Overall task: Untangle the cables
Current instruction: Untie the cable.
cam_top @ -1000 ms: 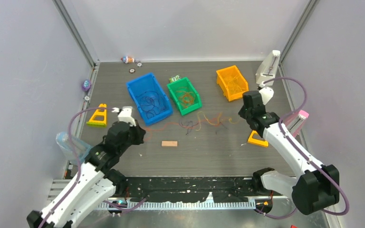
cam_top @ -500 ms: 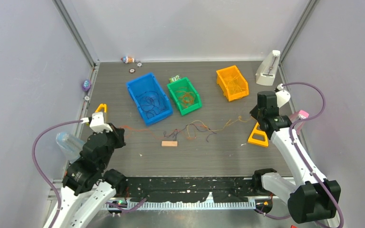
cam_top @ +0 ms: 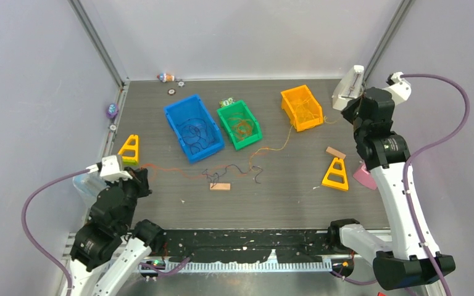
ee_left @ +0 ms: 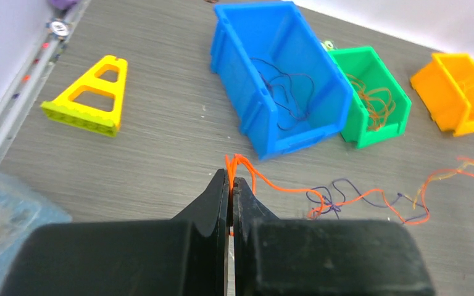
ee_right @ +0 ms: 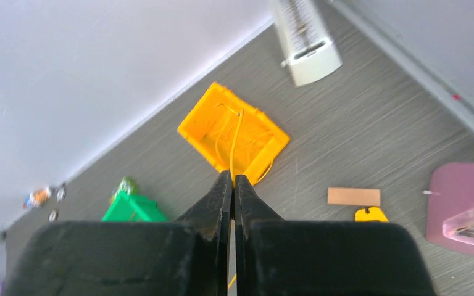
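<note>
The cables lie as a loose string of orange, yellow and dark purple strands [cam_top: 234, 169] across the middle of the table. My left gripper [cam_top: 143, 171] is low at the near left and shut on the orange cable's end [ee_left: 241, 166]. That cable trails right to a small purple and orange knot [ee_left: 333, 200]. My right gripper [cam_top: 349, 117] is raised at the far right and shut on a thin yellow cable [ee_right: 234, 139]. The yellow cable runs over the orange bin [cam_top: 301, 106] and down to the string.
A blue bin [cam_top: 192, 126] and a green bin [cam_top: 239, 123] hold loose strands. Yellow triangle frames [cam_top: 129, 148] [cam_top: 336, 174], wood blocks [cam_top: 220, 186] [cam_top: 336, 152], a pink box [cam_top: 364, 176], a white stand [cam_top: 347, 89] and a clear plastic piece [cam_top: 86, 183] lie around.
My left gripper pulled back to the near left with the orange cable. My right gripper rose and moved far right with the yellow one. The tangle stretched into a long line.
</note>
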Controlling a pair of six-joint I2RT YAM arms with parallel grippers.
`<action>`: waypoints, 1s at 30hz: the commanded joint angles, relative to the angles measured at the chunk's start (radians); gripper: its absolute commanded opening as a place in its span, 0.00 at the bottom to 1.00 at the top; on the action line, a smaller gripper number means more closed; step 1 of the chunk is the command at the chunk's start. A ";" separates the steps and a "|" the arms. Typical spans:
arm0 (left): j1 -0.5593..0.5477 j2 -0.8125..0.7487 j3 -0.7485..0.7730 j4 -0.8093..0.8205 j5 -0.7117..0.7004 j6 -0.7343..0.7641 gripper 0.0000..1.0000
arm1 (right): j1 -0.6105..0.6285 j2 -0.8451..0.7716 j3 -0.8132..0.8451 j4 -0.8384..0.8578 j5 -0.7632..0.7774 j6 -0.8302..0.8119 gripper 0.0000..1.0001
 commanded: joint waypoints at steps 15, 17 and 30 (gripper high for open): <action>0.005 0.308 0.072 0.063 0.418 0.248 0.00 | 0.220 0.141 -0.460 0.043 -0.406 -0.188 0.69; 0.005 0.304 0.075 0.056 0.409 0.264 0.00 | 0.244 0.191 -0.463 0.078 -0.401 -0.162 0.92; 0.005 0.242 0.024 0.040 0.381 0.320 0.00 | 0.388 0.490 -0.355 0.116 -0.225 0.021 0.95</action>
